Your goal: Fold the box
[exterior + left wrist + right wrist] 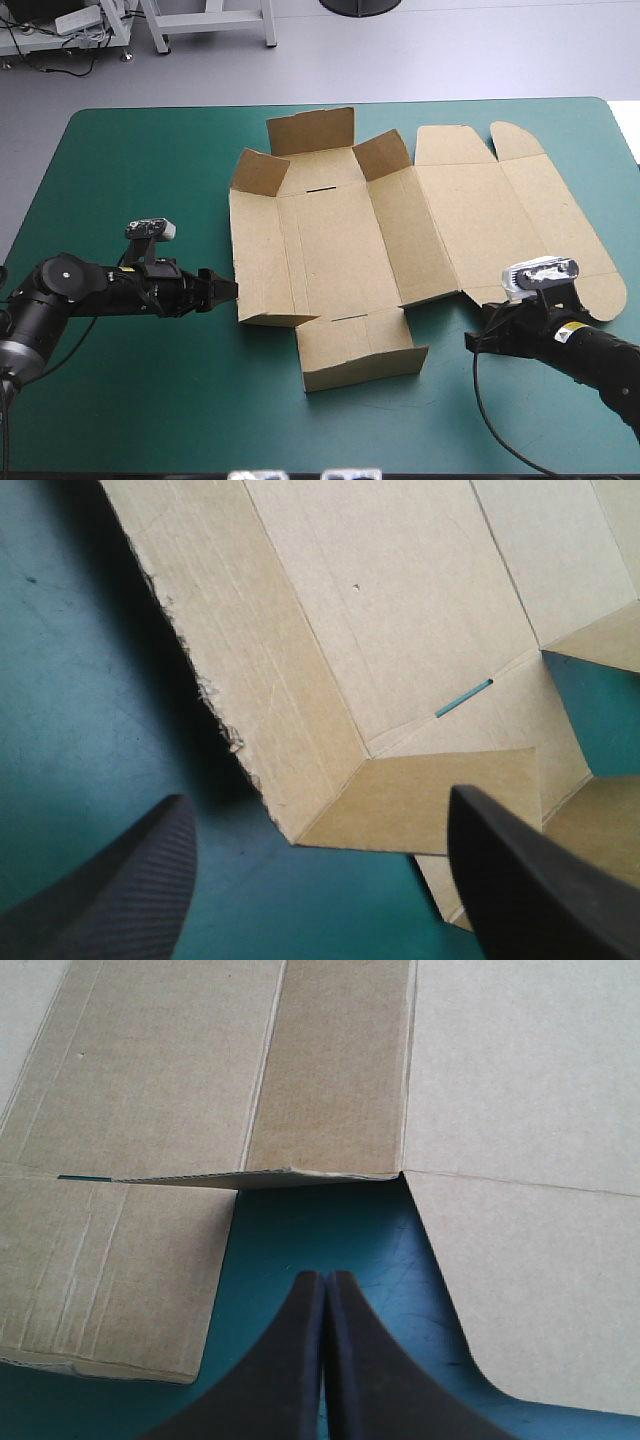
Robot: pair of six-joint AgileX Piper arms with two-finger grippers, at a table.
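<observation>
Brown board, the box [400, 230] lies spread out on the teal-green cover [130, 390]. Its long way runs from one gripper to the other. The left gripper [226, 290] has its fingers wide apart, and the corner of the side wall [250, 680] sits just ahead, between them. The right gripper [472, 340] has its fingers pressed together, pointing at a gap in the box edge. I think the left one is nearer a fold.
</observation>
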